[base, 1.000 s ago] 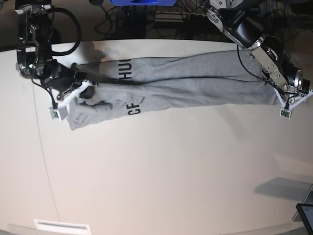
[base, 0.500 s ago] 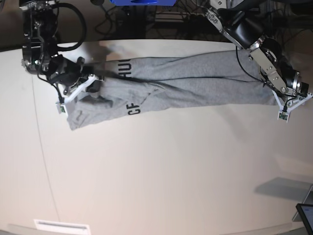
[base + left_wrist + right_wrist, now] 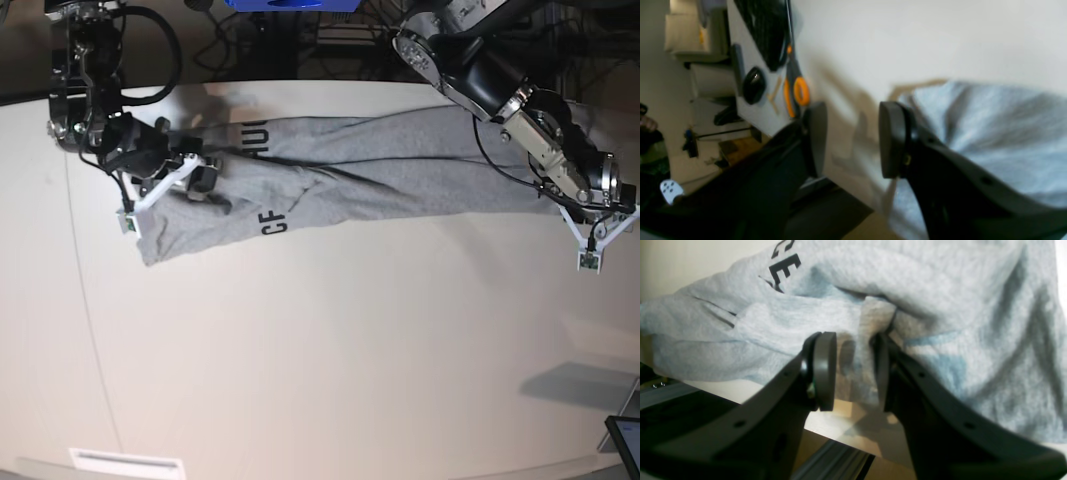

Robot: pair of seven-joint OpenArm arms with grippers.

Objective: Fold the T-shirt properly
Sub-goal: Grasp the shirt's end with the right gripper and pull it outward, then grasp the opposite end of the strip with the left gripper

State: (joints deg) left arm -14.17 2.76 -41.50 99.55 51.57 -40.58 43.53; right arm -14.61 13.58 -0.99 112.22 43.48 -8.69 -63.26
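The T-shirt [image 3: 340,180] lies bunched into a long band across the far side of the table [image 3: 330,370], its long axis running left to right. The right gripper [image 3: 853,370], jaws parted around a cloth fold but not pinching it, sits at the band's left end (nearer the lettering). The left gripper [image 3: 851,140] hangs released, empty, just off the right end. Beyond the pale table, a cluttered room.
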